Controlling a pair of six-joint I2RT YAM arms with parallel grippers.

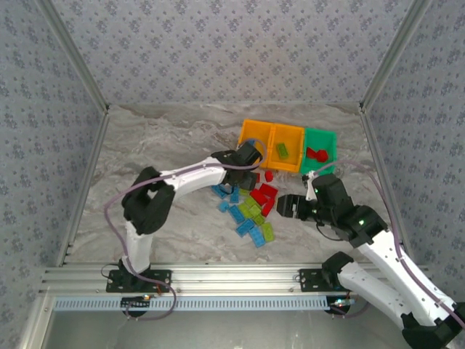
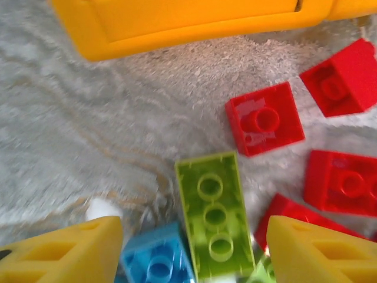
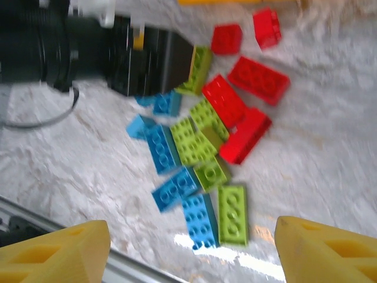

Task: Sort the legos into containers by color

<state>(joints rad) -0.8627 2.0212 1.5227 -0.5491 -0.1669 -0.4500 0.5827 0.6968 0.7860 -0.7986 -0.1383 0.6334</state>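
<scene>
Left fingers (image 2: 70,250) parted — lime brick (image 2: 213,221) below their gap.

orange bin (image 2: 194,23) ahead of the left fingers (image 2: 65,250) is running off the top edge | blue brick (image 2: 156,259) between them is being cut by the bottom edge | black arm (image 3: 88,53) beyond the right fingers (image 3: 56,250) is covering part of the blurring pile (image 3: 200,141)

Three walls close the space: back wall (image 1: 232,51), left wall (image 1: 36,145) and right wall (image 1: 429,131), all papered grey-lilac with a small repeating floral motif. Slanted aluminium posts (image 1: 75,54) (image 1: 393,54) mark the rear corners. The tabletop (image 1: 167,138) is grey-beige marble pattern, evenly lit, with an aluminium rail (image 1: 232,276) along its near edge.
</scene>
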